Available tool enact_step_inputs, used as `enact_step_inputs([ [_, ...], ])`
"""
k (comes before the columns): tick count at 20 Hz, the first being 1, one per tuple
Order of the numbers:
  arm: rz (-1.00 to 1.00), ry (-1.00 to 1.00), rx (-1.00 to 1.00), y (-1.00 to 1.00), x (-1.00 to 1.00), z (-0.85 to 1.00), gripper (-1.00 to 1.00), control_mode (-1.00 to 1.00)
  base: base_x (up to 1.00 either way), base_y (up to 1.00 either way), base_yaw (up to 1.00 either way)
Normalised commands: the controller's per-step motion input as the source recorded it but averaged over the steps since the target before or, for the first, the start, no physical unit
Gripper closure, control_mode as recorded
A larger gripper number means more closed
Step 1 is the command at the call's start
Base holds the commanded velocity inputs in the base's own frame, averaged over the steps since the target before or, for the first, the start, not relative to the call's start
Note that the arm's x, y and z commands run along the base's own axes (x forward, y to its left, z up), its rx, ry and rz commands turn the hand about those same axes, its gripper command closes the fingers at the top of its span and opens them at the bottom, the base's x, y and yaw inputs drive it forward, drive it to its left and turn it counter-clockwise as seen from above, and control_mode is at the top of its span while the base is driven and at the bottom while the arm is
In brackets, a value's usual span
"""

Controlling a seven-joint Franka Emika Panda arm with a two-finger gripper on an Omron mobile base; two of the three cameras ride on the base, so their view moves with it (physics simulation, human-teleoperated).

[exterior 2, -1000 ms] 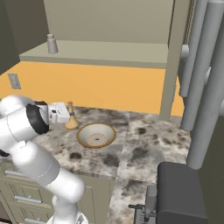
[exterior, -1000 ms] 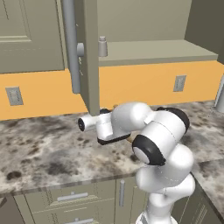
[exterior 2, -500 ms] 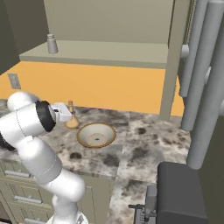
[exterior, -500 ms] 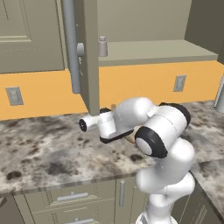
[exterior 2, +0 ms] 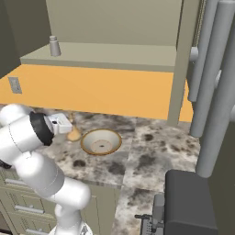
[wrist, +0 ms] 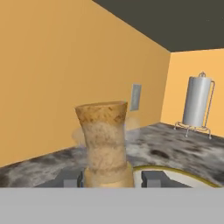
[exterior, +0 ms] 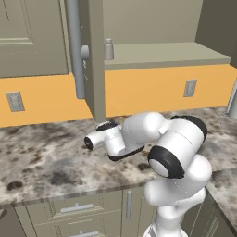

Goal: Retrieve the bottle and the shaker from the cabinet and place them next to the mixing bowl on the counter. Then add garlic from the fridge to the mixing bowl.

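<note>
Count, near: one arm and one pair of jaws (wrist: 111, 178), with two dark finger tips (wrist: 154, 178).
Count, task things: one bottle (wrist: 103, 140), one mixing bowl (exterior 2: 113, 137), one shaker (exterior: 108, 49) and one open cabinet (exterior: 95, 60).
Count, other: two wall outlets (exterior: 15, 101) on the orange wall in the left base view, and one steel cylinder on a wire stand (wrist: 197, 103).
Arm pose: the arm rises from the base and folds at the elbow. The forearm lies low and about level over the surface (exterior: 41, 157), with the hand pointing sideways towards the orange wall.
Jaws: they flank the neck of the bottle closely, one tip on each side. I cannot tell whether they pinch it or only stand against it.
Bottle: a tan, cork-like bottle with a flared top. It stands upright on the surface between the finger tips, just beside the mixing bowl.
Mixing bowl: it sits on the surface in front of the wall. The hand view shows its pale rim just past the right finger tip.
Shaker: it stands upright on the cabinet shelf, near the edge by the open door, well above the hand.
Cabinet: its door is swung out, with the long grey bar handle facing the left base view.
Far: the steel cylinder stands on the surface by the corner of the wall.
</note>
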Motion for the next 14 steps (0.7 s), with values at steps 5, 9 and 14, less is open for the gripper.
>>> enact_step_inputs([
  [5,-0.06,-0.39,0.12,-0.23,-0.32,-1.00,-1.00,-1.00,0.00,0.00,0.00],
  [9,-0.02,-0.33,0.25,-0.06,-0.77,-0.95,-1.00,-1.00,0.00,0.00,0.00],
  [14,-0.01,-0.18,0.41,0.00,-0.94,-0.70,-1.00,-1.00,0.00,0.00,0.00],
])
